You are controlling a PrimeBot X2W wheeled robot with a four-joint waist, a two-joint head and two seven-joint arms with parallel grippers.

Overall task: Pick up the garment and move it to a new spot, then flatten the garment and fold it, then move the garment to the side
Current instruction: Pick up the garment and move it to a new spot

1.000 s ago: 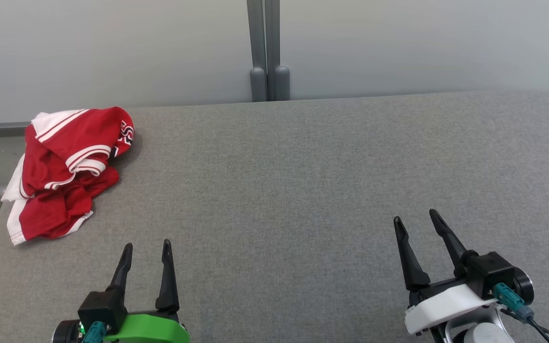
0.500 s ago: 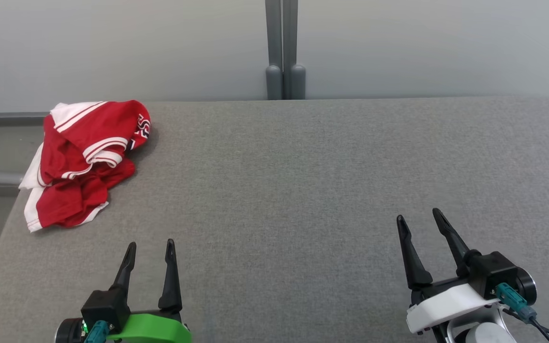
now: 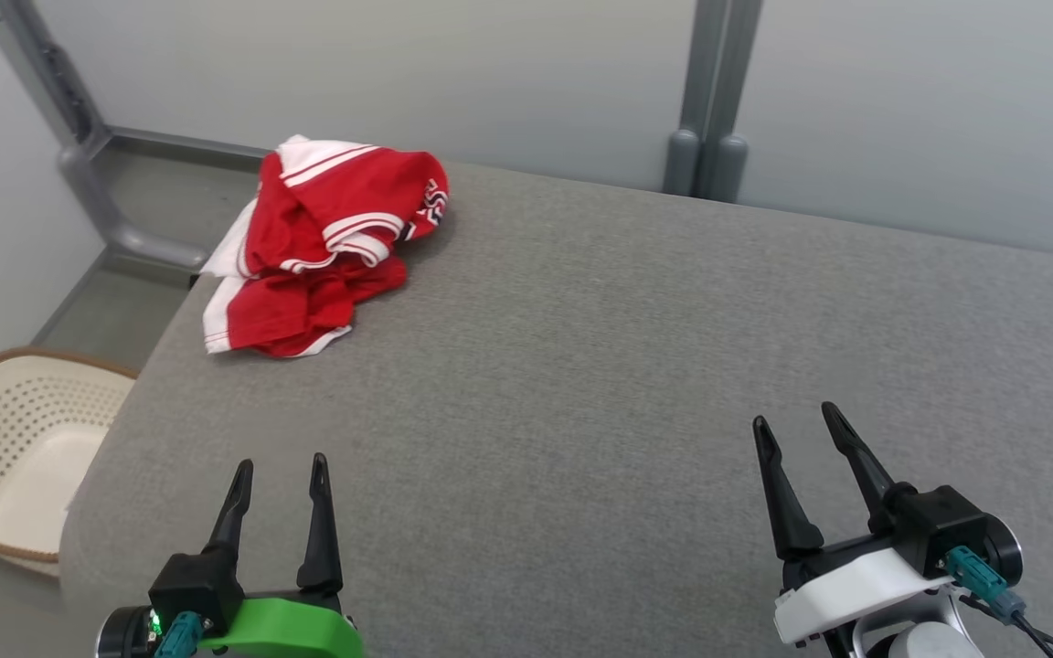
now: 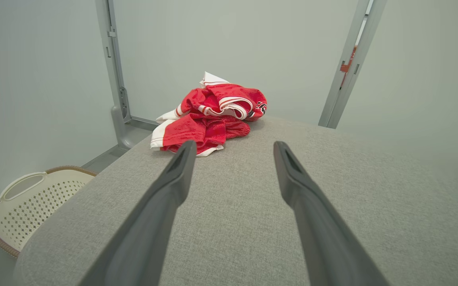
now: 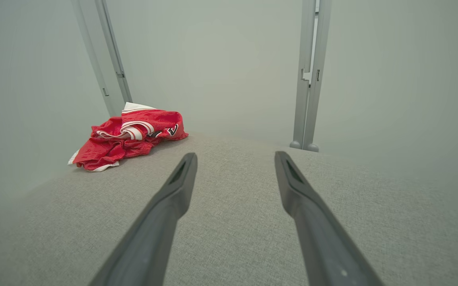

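1. A crumpled red-and-white fabric garment [image 3: 325,247] lies at the far left corner of the grey cloth-covered table [image 3: 581,366], perhaps overhanging its edge.
2. Left gripper [image 3: 281,461] and right gripper [image 3: 793,415]: fingers spread, empty, well apart from it.
3. A cream perforated plastic basket [image 3: 24,439] stands below, left.

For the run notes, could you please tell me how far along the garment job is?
Nothing looks done: the crumpled red-and-white fabric garment lies at the far left corner of the grey padded table. Nothing in hand: left claw and right claw are open, apart from it. Pickup, moving, flattening, folding, setting aside remain.
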